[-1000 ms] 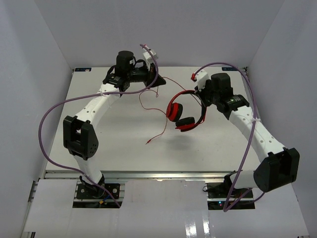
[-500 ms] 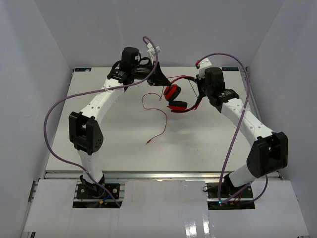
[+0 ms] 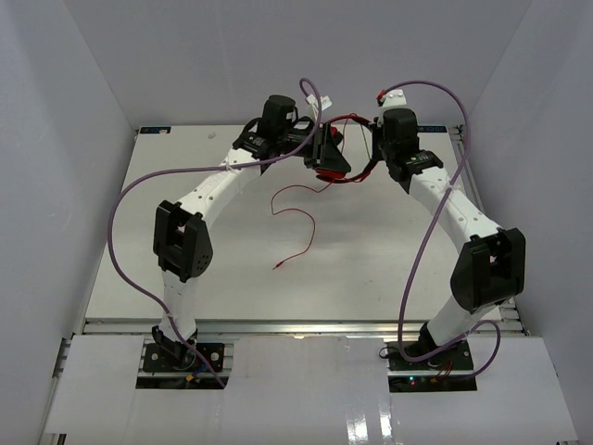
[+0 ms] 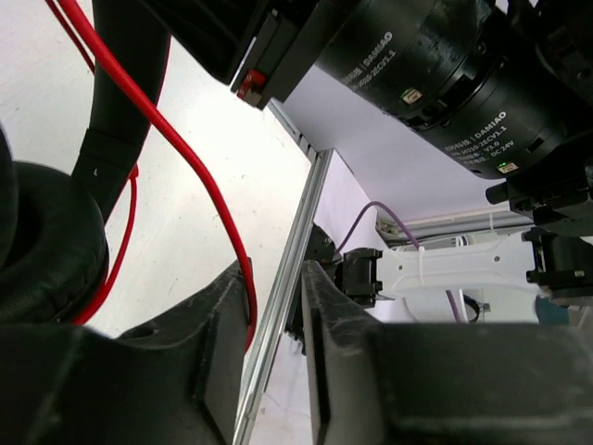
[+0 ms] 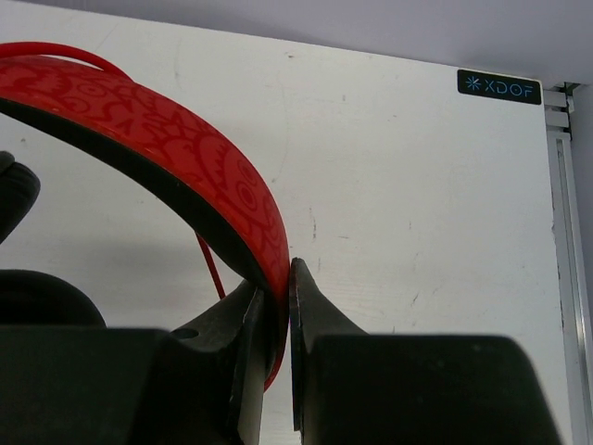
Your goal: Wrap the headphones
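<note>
Right end effector (image 5: 281, 278) pinching headphones (image 5: 176, 148) by the band, above far surface (image 3: 389, 250).
Left end effector (image 4: 276, 278) slightly spread, cord (image 4: 190, 162) at gap; winding step, next needs firm cord pinch.

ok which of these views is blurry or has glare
Top view: sharp, with a bright reflection on the near panel. Left wrist view: left hand dark and slightly soft, cord clear. Right wrist view: headband crisp, right hand in shadow.

overhead view from behind, close wrist views, headphones (image 3: 328, 173) shared
</note>
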### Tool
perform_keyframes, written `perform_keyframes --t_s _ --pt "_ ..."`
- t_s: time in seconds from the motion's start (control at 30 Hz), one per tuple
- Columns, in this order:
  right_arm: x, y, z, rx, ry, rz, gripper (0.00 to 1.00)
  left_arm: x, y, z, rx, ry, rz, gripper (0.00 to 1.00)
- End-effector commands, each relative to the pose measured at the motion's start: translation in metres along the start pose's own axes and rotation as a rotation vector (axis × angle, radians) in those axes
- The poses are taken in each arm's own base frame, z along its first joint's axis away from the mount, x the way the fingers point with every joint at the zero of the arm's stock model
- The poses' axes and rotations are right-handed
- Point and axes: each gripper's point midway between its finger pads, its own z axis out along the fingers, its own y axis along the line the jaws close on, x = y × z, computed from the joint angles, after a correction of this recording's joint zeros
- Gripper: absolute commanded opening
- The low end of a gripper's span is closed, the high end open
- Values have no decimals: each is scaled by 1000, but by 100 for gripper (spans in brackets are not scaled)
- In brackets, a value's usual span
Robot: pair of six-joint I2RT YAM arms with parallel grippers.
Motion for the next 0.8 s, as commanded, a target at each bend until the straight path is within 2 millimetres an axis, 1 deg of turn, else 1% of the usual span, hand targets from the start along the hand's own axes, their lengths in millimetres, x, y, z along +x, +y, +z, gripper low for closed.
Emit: perform_keyframes --t_s 0.0,0.03,0.13,0.17,0.23,0.33,0.43,0.5,0.53,0.63,0.73,0.77 --pt "-78 -10 -11 6 -215 158 8 -16 -26 6 -12 -64 67 46" --pt "-81 -10 -12 1 -220 166 8 -18 -26 8 -26 -76 82 50" --pt "-86 -11 -12 -16 -224 190 8 -19 -30 11 -72 -117 156 54" --pt "-87 -8 -13 -38 -221 211 8 -23 -28 12 -105 -147 184 57" --pt "-93 -10 -12 -68 -217 255 8 -21 -27 12 -150 -174 246 60" --pt "-91 -15 -9 -100 -180 309 8 -11 -22 12 -189 -204 331 61" --pt "-101 -18 -13 -150 -174 363 8 2 -15 9 -212 -257 400 61" --pt "-104 -19 -16 -163 -169 385 8 7 -12 7 -241 -308 461 62" --pt "-106 -20 -18 -167 -170 390 8 5 -13 5 -242 -340 494 62" --pt "-115 -22 -26 -181 -184 393 8 20 2 0 -285 -365 539 63" --pt "-120 -19 -34 -216 -185 410 8 20 13 -2 -320 -407 595 64" --pt "-123 -18 -38 -232 -186 414 8 25 20 -2 -331 -411 609 64"
